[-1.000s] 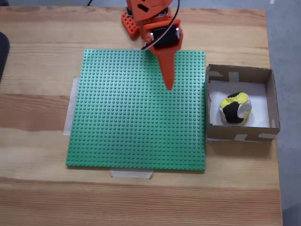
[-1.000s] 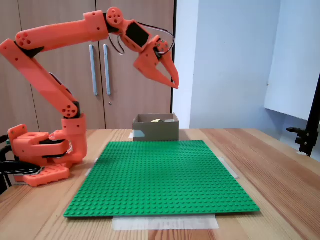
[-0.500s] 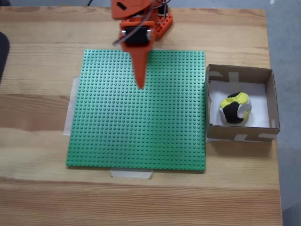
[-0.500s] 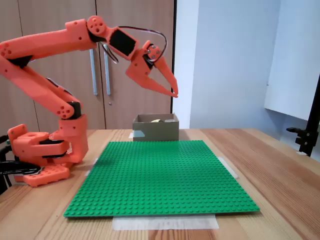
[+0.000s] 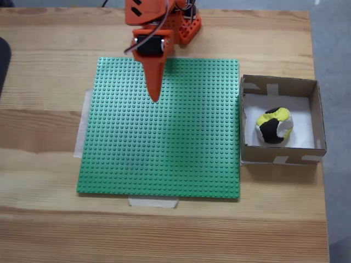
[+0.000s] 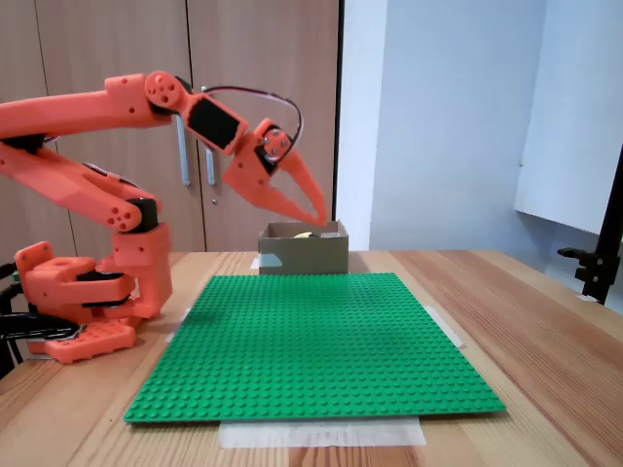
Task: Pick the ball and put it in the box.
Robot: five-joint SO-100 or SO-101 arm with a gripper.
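**Ball already in the box, arm empty over the green plate**

The ball (image 5: 273, 126), patched yellow, black and white, lay on the white floor of the cardboard box (image 5: 318, 118), which stood on the wooden desk (image 5: 44, 219) just beside the right edge of the green studded baseplate (image 5: 164, 153) in the top-down fixed view. Judged from this, the placing looked done and little seemed left beyond the arm parking. The orange end effector (image 5: 154, 97) hung above the upper middle of the baseplate, well apart from the box, its fingers drawn together and carrying nothing. In the side-on fixed view the end effector (image 6: 319, 218) pointed downward in front of the box (image 6: 304, 255), and only a pale sliver of the ball (image 6: 304, 234) showed above the wall. The arm's base was cut off at the top of the top-down view
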